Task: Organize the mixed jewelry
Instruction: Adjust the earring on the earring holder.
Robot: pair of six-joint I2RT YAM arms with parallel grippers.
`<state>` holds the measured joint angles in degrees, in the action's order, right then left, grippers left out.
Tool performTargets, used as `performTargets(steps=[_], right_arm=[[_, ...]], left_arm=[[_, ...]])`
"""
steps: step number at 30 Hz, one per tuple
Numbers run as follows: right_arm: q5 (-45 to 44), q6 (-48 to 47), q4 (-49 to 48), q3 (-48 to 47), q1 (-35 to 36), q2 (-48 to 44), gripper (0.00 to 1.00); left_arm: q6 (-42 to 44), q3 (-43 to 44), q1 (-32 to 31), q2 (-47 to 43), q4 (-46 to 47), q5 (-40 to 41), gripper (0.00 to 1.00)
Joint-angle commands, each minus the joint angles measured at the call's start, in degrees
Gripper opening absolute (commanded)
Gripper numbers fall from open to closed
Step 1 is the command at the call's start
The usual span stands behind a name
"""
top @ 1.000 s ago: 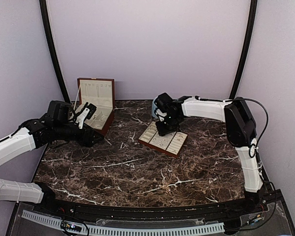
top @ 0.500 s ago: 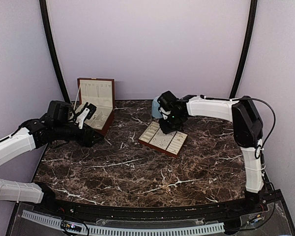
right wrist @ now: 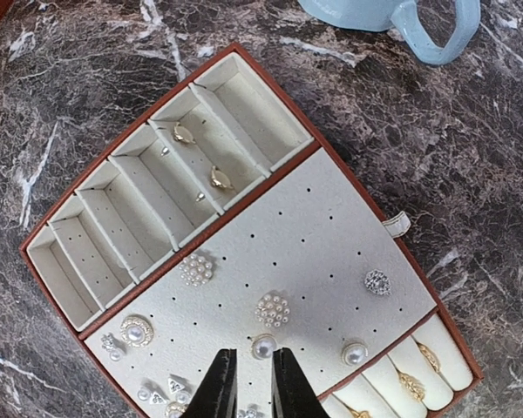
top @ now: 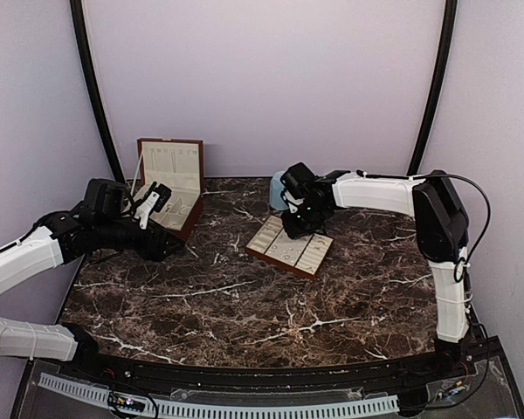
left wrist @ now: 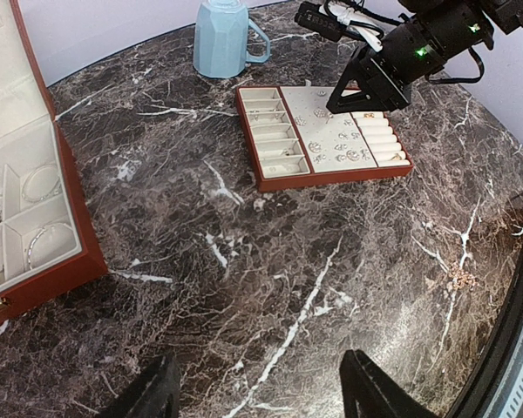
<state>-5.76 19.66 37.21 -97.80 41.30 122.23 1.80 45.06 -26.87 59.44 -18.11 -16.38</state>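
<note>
The mixed jewelry (right wrist: 272, 310) sits on a cream-lined tray (right wrist: 314, 218): pearl clusters, pearl studs and a crystal stud on the perforated pad. Small gold pieces lie in the slots and rings in the rolls. My right gripper (right wrist: 253, 359) hovers over the pad's middle with its jaws a narrow gap apart and nothing between them. A round pearl stud (right wrist: 263, 346) lies just beyond the tips. The top view shows the right gripper (top: 295, 229) above the tray (top: 284, 253). My left gripper (left wrist: 257, 396) is open above bare marble, beside the wooden box (left wrist: 65, 261).
A light-blue mug (left wrist: 222, 39) stands behind the tray. The open box (top: 170, 179) at the far left holds bracelets (left wrist: 48, 244) in its compartments.
My right gripper's jaws have narrowed, and its wrist has shifted slightly toward the far side of the tray. The left arm has not moved.
</note>
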Motion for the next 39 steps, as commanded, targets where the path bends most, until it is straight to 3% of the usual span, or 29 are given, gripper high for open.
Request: performTargets(steps=[1, 39], right_arm=[[0.75, 0.65, -1.54, 0.33, -0.21, 0.17, 0.15], [3.04, 0.39, -1.03, 0.2, -0.79, 2.51, 0.14]], left_arm=[[0.66, -0.42, 0.24, -0.9, -0.72, 0.22, 0.66], [0.65, -0.41, 0.29, -0.82, -0.7, -0.07, 0.66]])
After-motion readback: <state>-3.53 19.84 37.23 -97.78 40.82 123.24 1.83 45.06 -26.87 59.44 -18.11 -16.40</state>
